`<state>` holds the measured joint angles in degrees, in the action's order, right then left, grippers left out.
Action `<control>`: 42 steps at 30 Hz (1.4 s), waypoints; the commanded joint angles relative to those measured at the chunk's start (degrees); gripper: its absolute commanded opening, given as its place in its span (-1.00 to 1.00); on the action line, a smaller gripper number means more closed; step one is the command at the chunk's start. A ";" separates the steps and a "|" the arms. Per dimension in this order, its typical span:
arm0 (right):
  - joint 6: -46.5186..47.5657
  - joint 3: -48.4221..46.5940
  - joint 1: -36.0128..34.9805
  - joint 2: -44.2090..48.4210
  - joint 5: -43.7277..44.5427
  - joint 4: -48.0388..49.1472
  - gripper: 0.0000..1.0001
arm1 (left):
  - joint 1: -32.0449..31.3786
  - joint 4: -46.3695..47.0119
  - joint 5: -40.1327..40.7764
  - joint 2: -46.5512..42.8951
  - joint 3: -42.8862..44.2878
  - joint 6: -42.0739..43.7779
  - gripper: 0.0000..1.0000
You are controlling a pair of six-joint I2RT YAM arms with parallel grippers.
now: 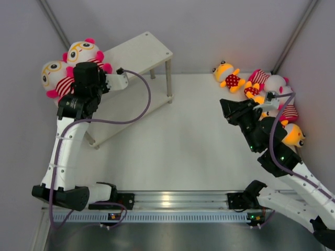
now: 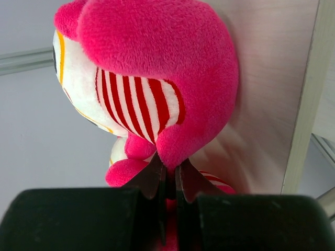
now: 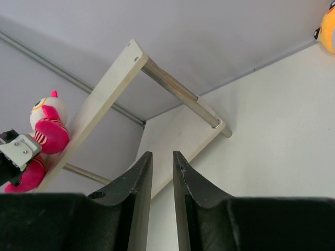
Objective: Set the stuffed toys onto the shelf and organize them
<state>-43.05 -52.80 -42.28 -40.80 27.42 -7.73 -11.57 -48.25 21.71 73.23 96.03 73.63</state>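
The shelf (image 1: 140, 49) stands at the back left. Two large stuffed toys lie on the left end of its top board, one (image 1: 52, 76) further left and one (image 1: 82, 51) beside it. My left gripper (image 1: 82, 67) is over them. In the left wrist view it (image 2: 170, 164) is shut on a pink limb of a striped toy (image 2: 157, 68) resting against the board. My right gripper (image 1: 226, 109) hovers mid-right, slightly open and empty (image 3: 162, 154). The other toys lie in the back right corner: a small yellow one (image 1: 229, 75), a large one (image 1: 268, 81), and more behind my right arm.
The right wrist view shows the shelf's top board (image 3: 107, 91), its lower board (image 3: 180, 130), a placed toy (image 3: 48, 128) and a yellow toy's edge (image 3: 328, 26). Walls close in at left, back and right. A small yellow toy (image 1: 293, 135) lies below my right arm.
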 commanded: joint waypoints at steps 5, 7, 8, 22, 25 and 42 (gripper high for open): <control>0.86 0.06 -1.14 0.89 1.23 0.70 -0.54 | 1.47 -0.09 -1.94 -2.30 1.88 -0.15 -1.00; 0.60 0.06 -1.14 0.81 1.23 0.87 -0.53 | 1.47 -0.09 -2.03 -2.39 1.44 -0.15 -1.00; 0.60 0.06 -1.14 0.81 1.15 0.70 -0.52 | 1.47 -0.18 -2.20 -2.39 0.92 -0.24 -1.00; 0.07 0.06 -1.14 -0.25 1.50 0.78 -0.43 | 1.47 0.00 -4.49 -2.39 2.75 -1.37 -0.45; 0.16 -0.11 -1.22 -0.60 1.15 0.70 -0.39 | 1.47 0.00 -5.45 -2.13 4.07 -1.99 -0.07; 10.08 -12.66 12.80 -9.64 -7.88 -13.36 0.89 | 1.47 0.17 -28.03 -6.09 9.34 -14.95 0.61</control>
<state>-37.91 -59.22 -37.28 -48.31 25.36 -16.14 -10.39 -49.91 1.63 68.14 101.08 67.22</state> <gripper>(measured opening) 0.936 0.799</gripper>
